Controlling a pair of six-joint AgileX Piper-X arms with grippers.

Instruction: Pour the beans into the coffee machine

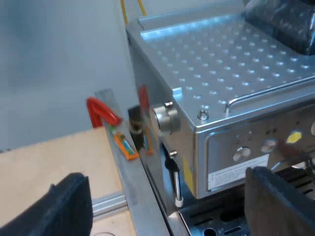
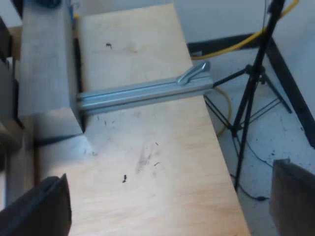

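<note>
- Pale wood worktop (image 2: 162, 167) carries an aluminium rail (image 2: 142, 93). Beyond its edge a black tripod (image 2: 251, 93) stands on the grey floor (image 2: 290, 142), with a yellow cable (image 2: 236, 46) nearby.
- Right gripper (image 2: 167, 199): released, fingers spread wide, nothing between them, poised over bare wood.
- Left gripper (image 1: 165, 196): released and empty, fingers apart.
- Espresso machine (image 1: 221, 73): stands at twelve o'clock from the left gripper, dimpled top plate facing up.
- Side knob (image 1: 165, 118): on the machine's flank, with the steam wand (image 1: 174, 182) at six o'clock of it.
- Dark rounded body (image 1: 283, 22): resting on the top plate, too blurred to identify.
- Red clamp (image 1: 101, 110): near the machine's flank.
</note>
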